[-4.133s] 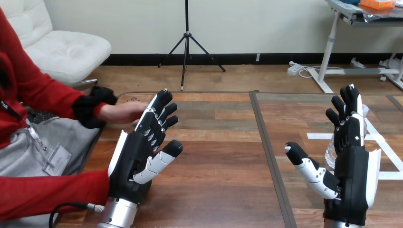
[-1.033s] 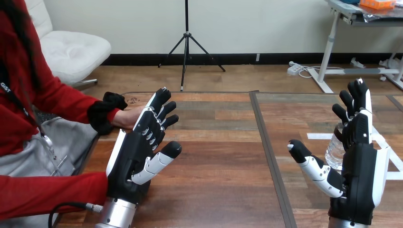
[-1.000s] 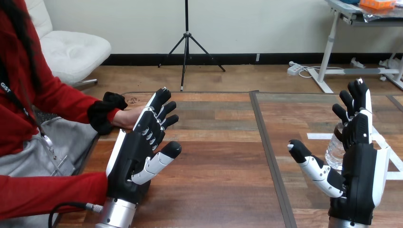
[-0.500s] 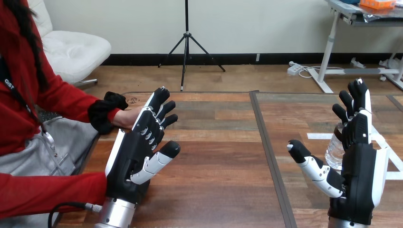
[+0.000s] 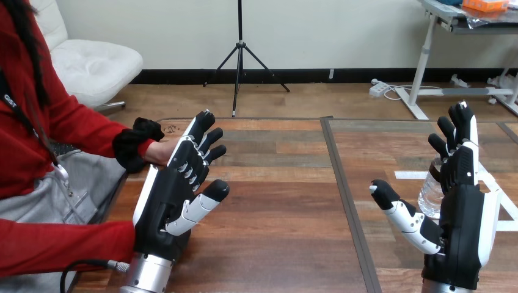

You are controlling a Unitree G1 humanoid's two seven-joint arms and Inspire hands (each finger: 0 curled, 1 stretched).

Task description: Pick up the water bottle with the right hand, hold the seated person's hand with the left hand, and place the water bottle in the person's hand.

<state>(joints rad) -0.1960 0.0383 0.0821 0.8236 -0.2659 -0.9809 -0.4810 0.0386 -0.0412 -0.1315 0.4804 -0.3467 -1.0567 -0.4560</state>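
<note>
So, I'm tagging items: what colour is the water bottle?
The water bottle is clear, see-through; head view shows it best.

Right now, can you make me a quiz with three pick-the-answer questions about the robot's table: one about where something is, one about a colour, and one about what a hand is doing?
1. Where is the water bottle? A at the left edge of the table; B at its right side, just behind the right hand; C in its middle.
2. What colour is the tape on the table? A white; B blue; C red.
3. How is the right hand? A a fist; B curled round the bottle; C open, fingers straight.
Answers: 1 B, it stands past that hand's thumb. 2 A, white strips cross the wood. 3 C, its fingers point up and grip nothing.
</note>
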